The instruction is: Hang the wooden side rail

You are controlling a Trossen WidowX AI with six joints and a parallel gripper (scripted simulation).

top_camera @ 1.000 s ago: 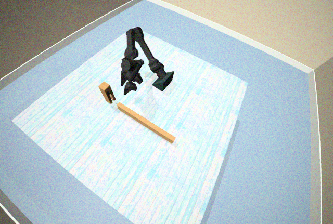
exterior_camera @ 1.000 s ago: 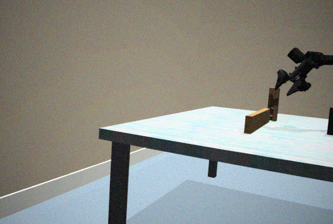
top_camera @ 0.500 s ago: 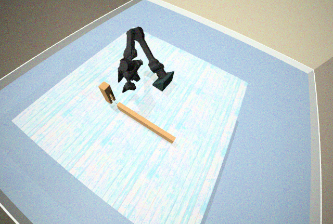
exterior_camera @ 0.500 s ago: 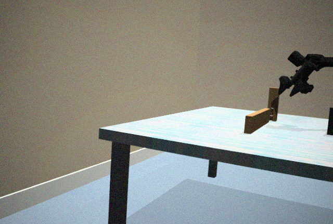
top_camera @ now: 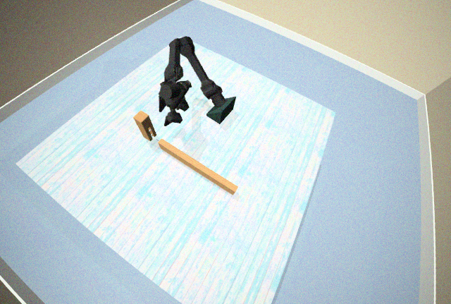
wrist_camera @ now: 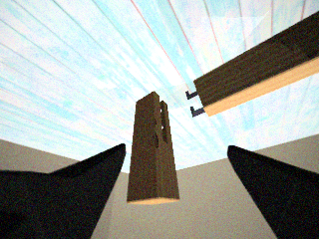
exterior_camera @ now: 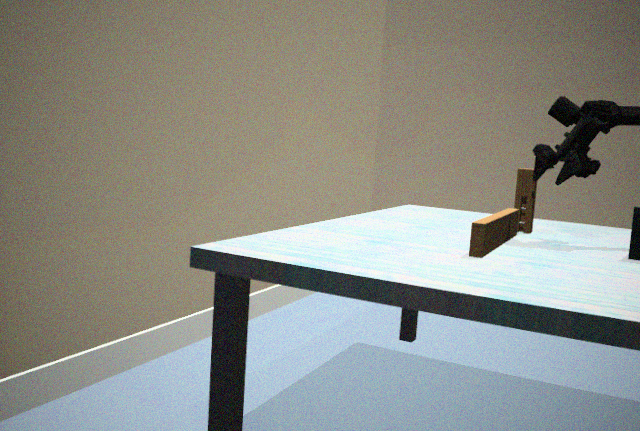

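Observation:
The wooden side rail (top_camera: 198, 167) (exterior_camera: 493, 232) (wrist_camera: 259, 70) rests along its length on the table, on its narrow edge. Two dark steel hooks (wrist_camera: 193, 103) stick out of its near end toward the post, with a gap between them and the post in the wrist view. The headboard post (top_camera: 141, 120) (exterior_camera: 524, 183) (wrist_camera: 145, 164) stands upright; its slot (wrist_camera: 162, 119) faces the rail side, and small bright pins show in it. My gripper (top_camera: 163, 117) (exterior_camera: 546, 181) (wrist_camera: 175, 148) is open and empty, above the table and beside the upper part of the post. Neither finger holds the rail.
The arm's dark base (top_camera: 222, 111) (exterior_camera: 634, 232) stands on the pale blue-white table (top_camera: 218, 242) (exterior_camera: 361, 240), behind the rail. The post is the upright obstacle close to the fingers. The table's edge (exterior_camera: 361, 281) lies beyond the rail's far end.

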